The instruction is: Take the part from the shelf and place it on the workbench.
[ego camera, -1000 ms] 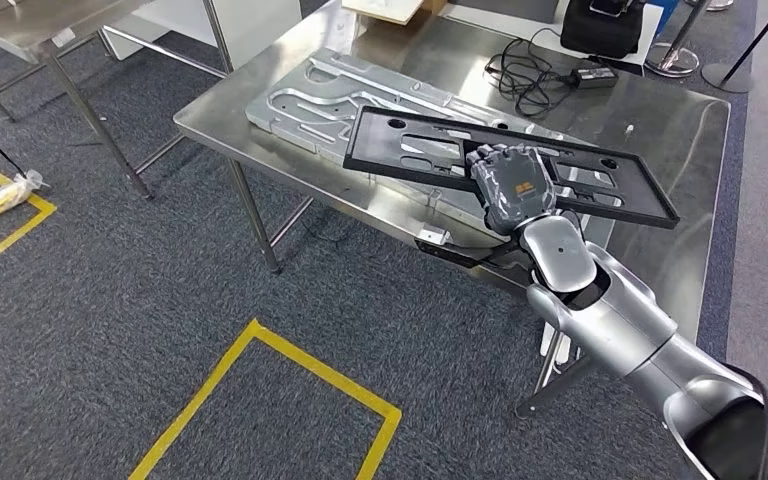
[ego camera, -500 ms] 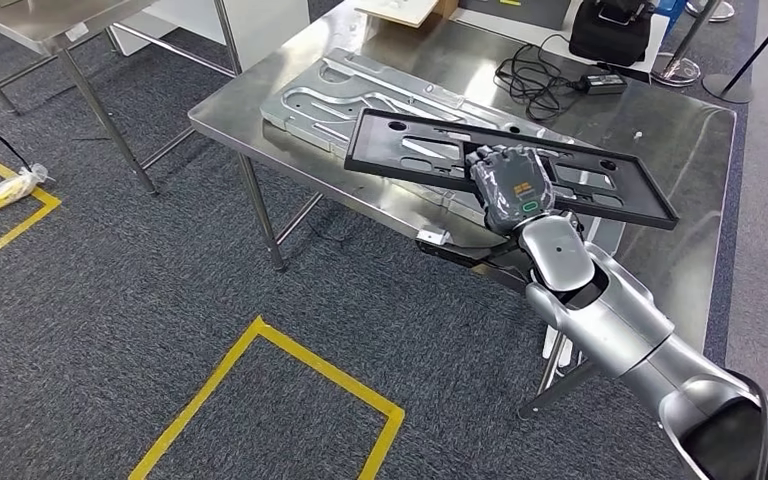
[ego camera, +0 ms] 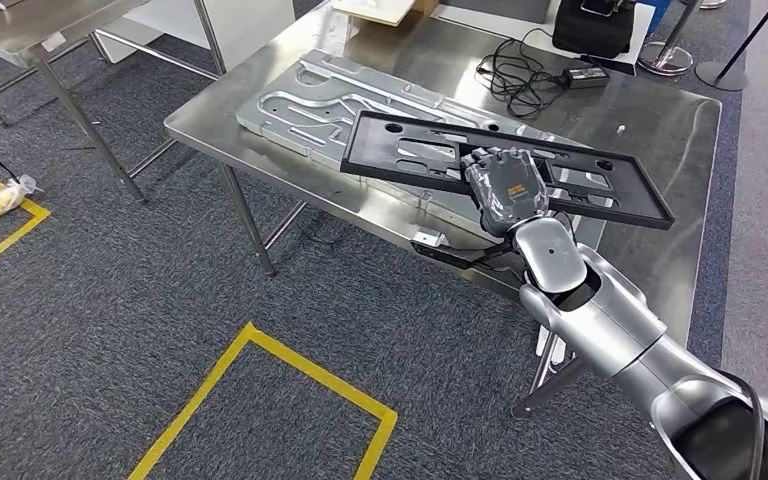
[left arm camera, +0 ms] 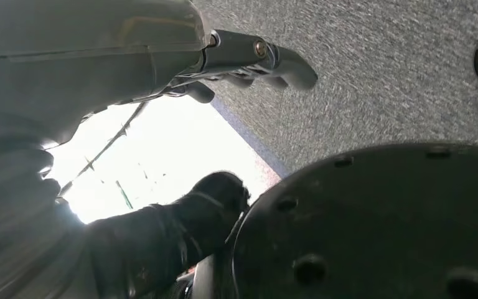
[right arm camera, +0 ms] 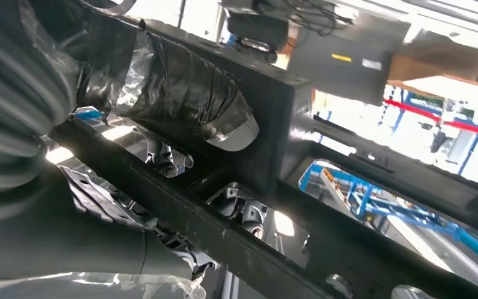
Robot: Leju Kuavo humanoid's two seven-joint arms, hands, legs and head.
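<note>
I am holding the black frame part [ego camera: 430, 152] in my right hand [ego camera: 505, 188], fingers gripping, over the workbench [ego camera: 660, 130] at one o'clock; next I'm lowering it flat.

One black frame part [ego camera: 508, 167], one silver machined plate [ego camera: 332, 98], two steel workbenches [ego camera: 660, 130], one black bag [ego camera: 596, 26], one power adapter with cable [ego camera: 565, 77], two yellow floor outlines [ego camera: 278, 352]

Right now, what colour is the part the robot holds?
Black part; clearest in the head view.
</note>
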